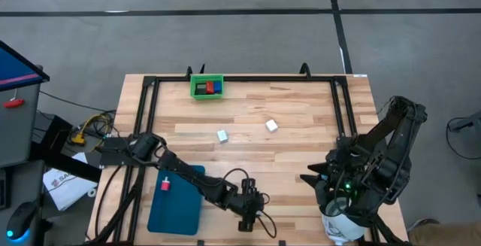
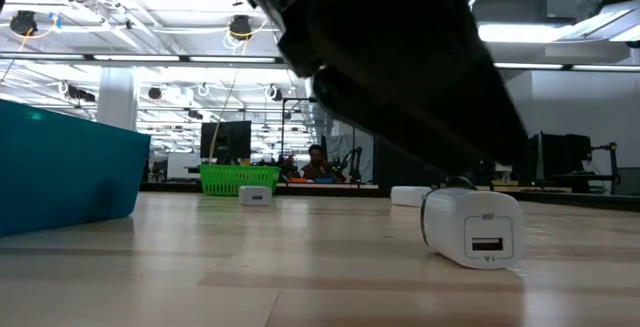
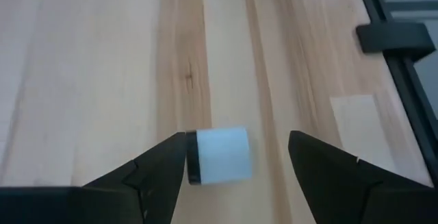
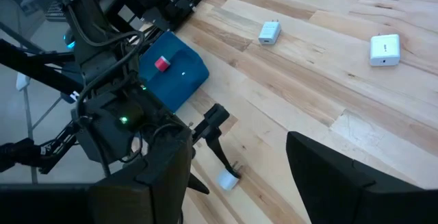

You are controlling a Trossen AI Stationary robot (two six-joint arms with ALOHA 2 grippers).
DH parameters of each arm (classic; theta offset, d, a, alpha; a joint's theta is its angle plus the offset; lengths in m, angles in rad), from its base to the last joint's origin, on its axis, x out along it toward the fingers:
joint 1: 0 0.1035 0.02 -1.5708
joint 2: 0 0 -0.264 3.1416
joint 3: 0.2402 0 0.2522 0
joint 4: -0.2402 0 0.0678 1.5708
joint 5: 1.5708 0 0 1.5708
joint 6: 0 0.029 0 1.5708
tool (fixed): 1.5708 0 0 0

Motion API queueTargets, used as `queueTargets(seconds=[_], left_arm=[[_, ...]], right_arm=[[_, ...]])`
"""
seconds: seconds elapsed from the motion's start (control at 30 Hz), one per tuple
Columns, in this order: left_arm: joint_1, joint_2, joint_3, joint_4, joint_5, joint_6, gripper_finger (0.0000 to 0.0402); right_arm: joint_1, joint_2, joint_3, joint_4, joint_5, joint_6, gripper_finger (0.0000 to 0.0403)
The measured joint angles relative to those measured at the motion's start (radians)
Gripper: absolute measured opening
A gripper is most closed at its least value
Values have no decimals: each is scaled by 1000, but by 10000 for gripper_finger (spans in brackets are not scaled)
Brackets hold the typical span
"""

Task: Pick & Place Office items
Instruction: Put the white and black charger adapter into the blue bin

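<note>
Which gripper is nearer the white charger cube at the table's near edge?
Left. The left gripper is open astride the white charger cube, one fingertip touching it. The right gripper hangs open well off to the cube's right, near the table's right side.

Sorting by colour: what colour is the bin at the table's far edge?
Green, clearest in the high view: bin.

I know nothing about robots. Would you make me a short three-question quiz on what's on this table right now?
1. True or false: the left gripper is open, with a white charger block between its fingers.
2. What lies on the teal tray? A) a small red piece B) a mug C) nothing
3. How many white blocks lie apart in the table's middle?

Key: 1 true; 2 A; 3 two.
</note>
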Motion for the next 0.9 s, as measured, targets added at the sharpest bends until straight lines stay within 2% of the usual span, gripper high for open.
queueTargets(seconds=[0.1, 0.3, 0.7, 0.9], left_arm=[[-5, 0, 0, 0, -48, -1, 255], [1, 4, -2, 5, -79, -16, 255], [-5, 76, 0, 28, -69, -77, 254], [2, 74, -1, 39, -67, -82, 217]], right_arm=[[0, 0, 0, 0, 0, 0, 230], [0, 0, 0, 0, 0, 0, 230], [0, 0, 0, -1, -11, 0, 230], [0, 0, 0, -4, -19, 0, 230]])
